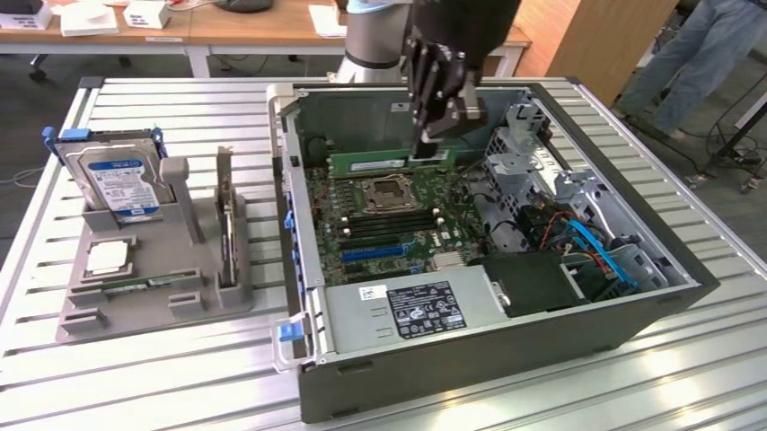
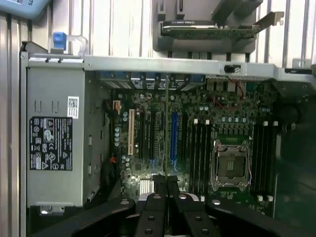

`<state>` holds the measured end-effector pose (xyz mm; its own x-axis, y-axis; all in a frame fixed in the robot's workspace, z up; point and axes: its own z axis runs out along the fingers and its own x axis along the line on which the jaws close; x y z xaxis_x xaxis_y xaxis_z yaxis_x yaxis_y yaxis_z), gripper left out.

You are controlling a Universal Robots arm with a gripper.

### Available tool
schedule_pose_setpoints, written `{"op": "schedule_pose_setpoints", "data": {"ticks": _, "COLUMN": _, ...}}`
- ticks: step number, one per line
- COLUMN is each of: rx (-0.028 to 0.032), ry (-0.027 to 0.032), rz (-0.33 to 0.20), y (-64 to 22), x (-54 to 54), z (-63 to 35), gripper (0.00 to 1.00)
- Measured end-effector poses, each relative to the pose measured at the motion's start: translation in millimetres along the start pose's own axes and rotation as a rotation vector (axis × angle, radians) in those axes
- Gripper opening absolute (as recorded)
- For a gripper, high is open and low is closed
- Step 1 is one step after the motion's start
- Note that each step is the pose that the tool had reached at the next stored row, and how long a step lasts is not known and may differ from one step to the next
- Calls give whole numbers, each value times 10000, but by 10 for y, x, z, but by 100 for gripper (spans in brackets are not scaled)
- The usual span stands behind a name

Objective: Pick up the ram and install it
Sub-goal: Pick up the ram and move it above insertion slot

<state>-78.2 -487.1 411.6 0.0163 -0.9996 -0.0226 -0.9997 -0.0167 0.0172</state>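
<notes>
The ram [image 1: 383, 161], a slim green stick, hangs level over the far side of the motherboard [image 1: 359, 238] inside the open computer case [image 1: 480, 359]. My gripper [image 1: 432, 148] comes down from above and is shut on the stick near the end towards the exterior view's right. In the wrist view the ram [image 2: 166, 128] shows edge-on as a thin line running out from my gripper [image 2: 167, 183]. The black memory slots [image 2: 200, 148] lie beside the processor socket [image 2: 229, 165], a further pair of slots [image 2: 264, 153] on its other side.
A grey holder stand [image 1: 144, 269] on the slatted table at the exterior view's left carries a hard drive [image 1: 120, 184] and a small square chip [image 1: 108, 259]. The power supply [image 1: 408, 310] and drive cage [image 1: 527, 153] crowd the case. A person's legs [image 1: 707, 54] stand at the back right.
</notes>
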Motion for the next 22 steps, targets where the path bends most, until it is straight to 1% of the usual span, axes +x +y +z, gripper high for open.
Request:
{"op": "schedule_pose_setpoints", "data": {"ticks": 7, "rx": 0, "ry": 1, "rz": 1, "y": -310, "x": 5, "z": -5, "gripper": 11}}
{"op": "schedule_pose_setpoints", "data": {"ticks": 9, "rx": 0, "ry": 1, "rz": -1, "y": -379, "x": 6, "z": -6, "gripper": 11}}
{"op": "schedule_pose_setpoints", "data": {"ticks": 10, "rx": 0, "ry": 1, "rz": -1, "y": -397, "x": 7, "z": -7, "gripper": 11}}
{"op": "schedule_pose_setpoints", "data": {"ticks": 16, "rx": 0, "ry": 0, "rz": 2, "y": -401, "x": -3, "z": -6, "gripper": 11}}
{"op": "schedule_pose_setpoints", "data": {"ticks": 19, "rx": 0, "ry": 0, "rz": 1, "y": -402, "x": -55, "z": -5, "gripper": 11}}
{"op": "schedule_pose_setpoints", "data": {"ticks": 22, "rx": 0, "ry": 0, "rz": 0, "y": -404, "x": -131, "z": -3, "gripper": 11}}
